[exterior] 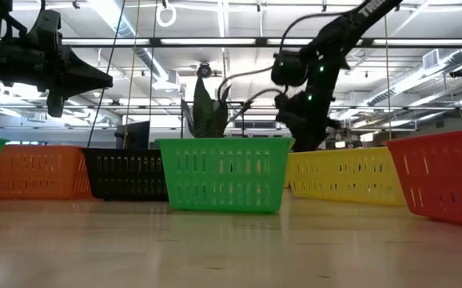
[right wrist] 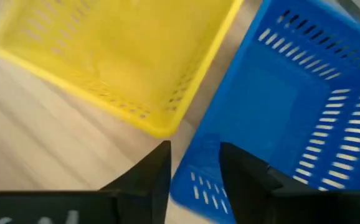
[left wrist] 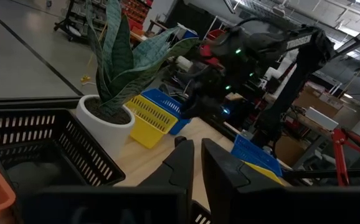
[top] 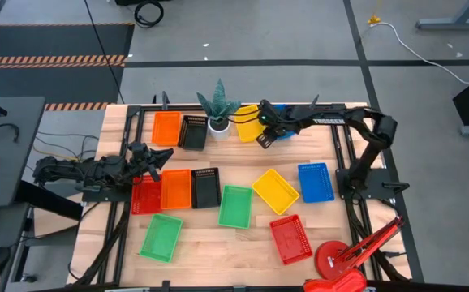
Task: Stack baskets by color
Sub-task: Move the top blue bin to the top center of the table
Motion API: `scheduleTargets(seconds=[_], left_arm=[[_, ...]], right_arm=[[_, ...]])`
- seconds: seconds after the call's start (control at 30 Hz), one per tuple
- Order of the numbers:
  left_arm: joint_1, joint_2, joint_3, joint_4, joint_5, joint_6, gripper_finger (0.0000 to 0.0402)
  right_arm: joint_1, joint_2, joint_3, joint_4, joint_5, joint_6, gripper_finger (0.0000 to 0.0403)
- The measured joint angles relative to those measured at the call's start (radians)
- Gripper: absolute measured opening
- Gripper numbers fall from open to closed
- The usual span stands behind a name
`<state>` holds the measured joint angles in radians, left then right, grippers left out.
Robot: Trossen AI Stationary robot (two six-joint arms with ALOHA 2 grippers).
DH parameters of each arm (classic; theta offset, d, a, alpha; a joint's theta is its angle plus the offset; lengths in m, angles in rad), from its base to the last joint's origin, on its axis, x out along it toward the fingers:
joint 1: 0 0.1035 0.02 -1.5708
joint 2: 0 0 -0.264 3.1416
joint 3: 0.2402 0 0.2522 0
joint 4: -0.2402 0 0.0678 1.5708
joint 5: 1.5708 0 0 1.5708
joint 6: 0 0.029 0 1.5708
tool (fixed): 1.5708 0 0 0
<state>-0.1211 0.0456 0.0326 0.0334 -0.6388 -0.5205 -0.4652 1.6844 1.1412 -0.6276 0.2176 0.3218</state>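
Right gripper point(right wrist: 195, 168): fingers parted with a gap between them, nothing clamped, poised over the near rim of the blue basket point(right wrist: 292, 118) at the back of the table. That basket lies just beside a yellow basket point(right wrist: 111, 56); from the wrist view the two rims look to be touching or nearly so, but this cannot be confirmed.

Left gripper point(left wrist: 195, 165): fingers close together with only a narrow slit between them, nothing visibly held, raised above the red basket point(top: 146, 197) on the left side of the table, pointing toward the potted plant point(top: 218, 109).

Remaining stock, from the high view: orange basket point(top: 167, 128) and black basket point(top: 192, 131) at the back; second orange point(top: 175, 189) and second black point(top: 206, 187) in the middle row; green baskets point(top: 236, 207) and point(top: 161, 237); second yellow point(top: 276, 191); second blue point(top: 316, 182); second red point(top: 291, 239). No same-colour stack is evident yet.

Risks: a descent by the right gripper could catch the yellow rim along with the blue, dragging both. The plant stands near this pair and could be knocked by a sideways sweep. A one-wall grip on a shallow mesh tray may let it tilt or slip in transit.
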Motion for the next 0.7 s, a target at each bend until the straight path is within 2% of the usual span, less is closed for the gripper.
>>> scheduleTargets(seconds=[0.13, 0.33, 0.5, 0.7], left_arm=[[0.0, 0.0, 0.0, 0.0, 0.0, 0.0, 0.0032], [0.0, 0.0, 0.0, 0.0, 0.0, 0.0, 0.0031], [0.0, 0.0, 0.0, 0.0, 0.0, -0.001, 0.0037], [0.0, 0.0, 0.0, 0.001, 0.0, 0.005, 0.0039]], right_arm=[[0.048, -0.055, 0.0, -0.071, 0.025, 0.018, 0.0151], [0.085, -0.047, -0.001, -0.257, 0.138, -0.028, 0.0117], [0.083, -0.031, -0.046, -0.22, 0.156, -0.044, 0.0076], [0.076, 0.009, -0.08, -0.085, 0.16, -0.12, 0.0022]])
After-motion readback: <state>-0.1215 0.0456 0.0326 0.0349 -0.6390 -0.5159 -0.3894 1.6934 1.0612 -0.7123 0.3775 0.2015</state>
